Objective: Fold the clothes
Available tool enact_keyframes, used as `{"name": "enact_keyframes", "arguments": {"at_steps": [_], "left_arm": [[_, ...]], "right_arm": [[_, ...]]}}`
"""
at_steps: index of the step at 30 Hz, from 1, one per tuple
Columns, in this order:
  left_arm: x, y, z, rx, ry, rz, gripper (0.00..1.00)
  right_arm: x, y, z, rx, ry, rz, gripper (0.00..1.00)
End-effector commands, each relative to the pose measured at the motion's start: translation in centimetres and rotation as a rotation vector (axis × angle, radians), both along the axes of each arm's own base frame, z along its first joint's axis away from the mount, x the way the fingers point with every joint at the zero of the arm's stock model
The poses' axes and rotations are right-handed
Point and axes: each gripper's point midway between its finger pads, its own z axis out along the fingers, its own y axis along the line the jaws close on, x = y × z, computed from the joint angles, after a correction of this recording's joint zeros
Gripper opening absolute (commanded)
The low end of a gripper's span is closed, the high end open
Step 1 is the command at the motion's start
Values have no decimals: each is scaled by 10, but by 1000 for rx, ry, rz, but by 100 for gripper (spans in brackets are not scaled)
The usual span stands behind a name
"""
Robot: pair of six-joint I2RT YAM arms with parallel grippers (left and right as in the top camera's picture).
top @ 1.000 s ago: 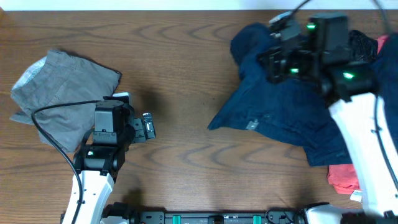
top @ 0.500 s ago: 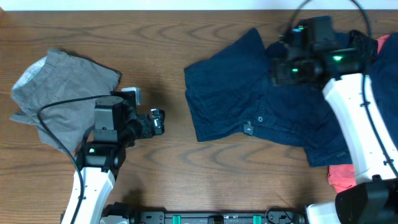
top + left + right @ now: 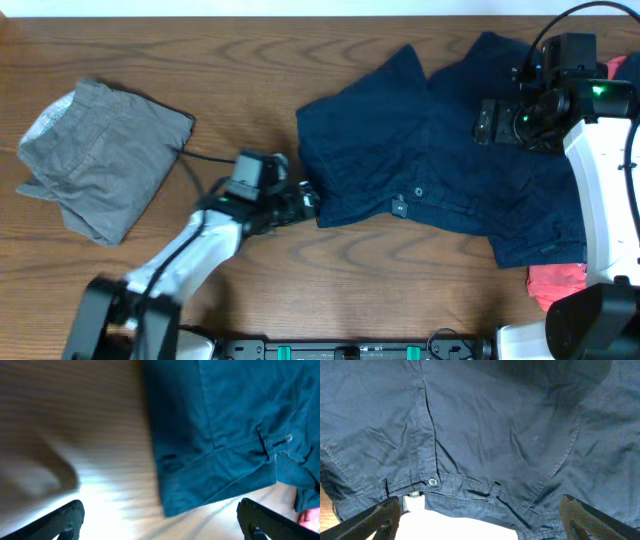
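Dark navy shorts lie spread flat in the middle-right of the table, button and waistband toward the front. My left gripper is open at their front-left corner; the left wrist view shows that corner just beyond my spread fingertips, with nothing between them. Over the right part of the navy cloth hovers my right gripper, also open. In its wrist view the buttoned waistband lies below the gripper, unheld. A grey garment lies crumpled at the left. A red garment shows at the front right.
More navy cloth is piled under and beside the right arm, reaching toward the right edge. A bit of red shows at the back right corner. Bare wooden table separates the grey garment from the navy shorts. The left arm's cable trails across it.
The right gripper opened and let go of the navy shorts, which now lie spread flat, and drew back to the right. The left arm reached right to the shorts' front-left corner.
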Motion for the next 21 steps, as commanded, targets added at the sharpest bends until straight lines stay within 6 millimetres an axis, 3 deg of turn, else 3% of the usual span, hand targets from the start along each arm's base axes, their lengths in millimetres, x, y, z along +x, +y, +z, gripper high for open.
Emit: {"name": "enact_keyframes", "arguments": {"at_steps": [1,4,6,8,10,13,15,19,21], "left_arm": [[2,-27,-8,-58,45,16,98],[8,-46,-15,-83,13,-13,99],[8,-56,-21,-92,1,-36,86],[8,-63,-25,-97,-7,-55,58],[6,-66,-27,-97,-7,-65,7],[9,-66,-22,-106,-24,-72,6],[15,-61,-8,-123,-72,-97,6],[45,-30,41,-133,-179,-55,6],[68,-5,77,-118,-259,-17,6]], "right_arm": [[-4,-3,6,-1,-8,-16,99],[-5,-3,5,0,-2,-16,99],[-6,-3,5,0,0,-16,98],[-6,-3,5,0,2,-16,98],[-7,-3,5,-1,3,-16,98],[-7,-5,5,-8,6,-20,97],[-8,-7,4,-20,11,-25,97],[-10,-10,4,-21,18,-33,96],[-10,-12,4,-21,18,-38,94]]}}
